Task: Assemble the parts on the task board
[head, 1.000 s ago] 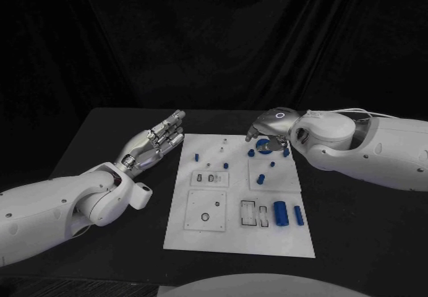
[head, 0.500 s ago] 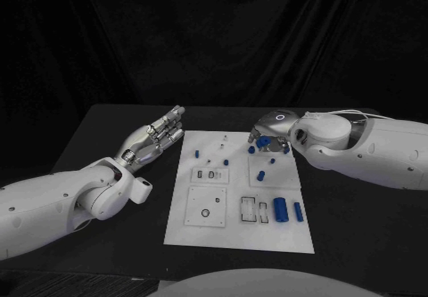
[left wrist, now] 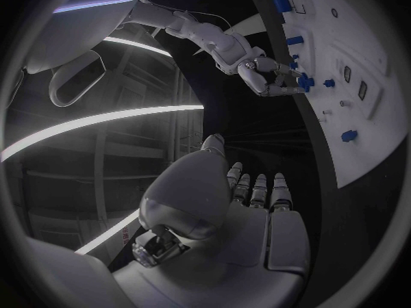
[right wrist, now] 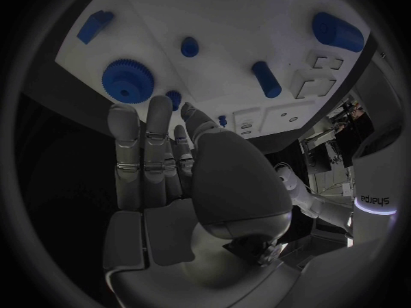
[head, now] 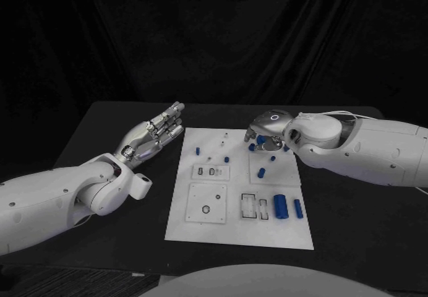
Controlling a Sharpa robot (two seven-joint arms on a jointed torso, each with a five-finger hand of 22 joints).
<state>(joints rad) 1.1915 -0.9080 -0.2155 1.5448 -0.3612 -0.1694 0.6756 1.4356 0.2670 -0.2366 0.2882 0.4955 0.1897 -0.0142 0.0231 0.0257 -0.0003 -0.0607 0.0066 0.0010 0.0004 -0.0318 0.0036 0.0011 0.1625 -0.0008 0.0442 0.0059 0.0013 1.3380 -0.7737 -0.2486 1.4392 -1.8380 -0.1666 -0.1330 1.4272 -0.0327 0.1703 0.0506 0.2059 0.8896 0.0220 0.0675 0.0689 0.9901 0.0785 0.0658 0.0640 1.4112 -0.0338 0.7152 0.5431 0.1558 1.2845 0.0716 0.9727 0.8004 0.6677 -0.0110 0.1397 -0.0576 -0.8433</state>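
Note:
The white task board [head: 234, 232] lies mid-table with blue parts on it. A blue gear [head: 261, 142] [right wrist: 127, 81] sits at its far right end. My right hand [head: 268, 135] [right wrist: 171, 178] hangs over that gear with fingers stretched toward it and nothing in its grasp; I cannot tell whether its fingertips [right wrist: 122, 113] touch the gear. In the left wrist view the right hand [left wrist: 261, 72] curves down around the gear. My left hand [head: 153, 137] [left wrist: 231, 212] is flat and open beside the board's far left corner, off the board.
Short blue pegs [head: 261, 172] [right wrist: 266, 79] stand about the board's middle, and one [head: 198, 149] near its left edge. Two blue cylinders [head: 280, 206] lie on the near right next to rectangular slots [head: 254, 209]. Black table surrounds the board.
My right hand has come down closer over the gear, covering more of it. The left hand has stayed open beside the board. The camera has shifted slightly.

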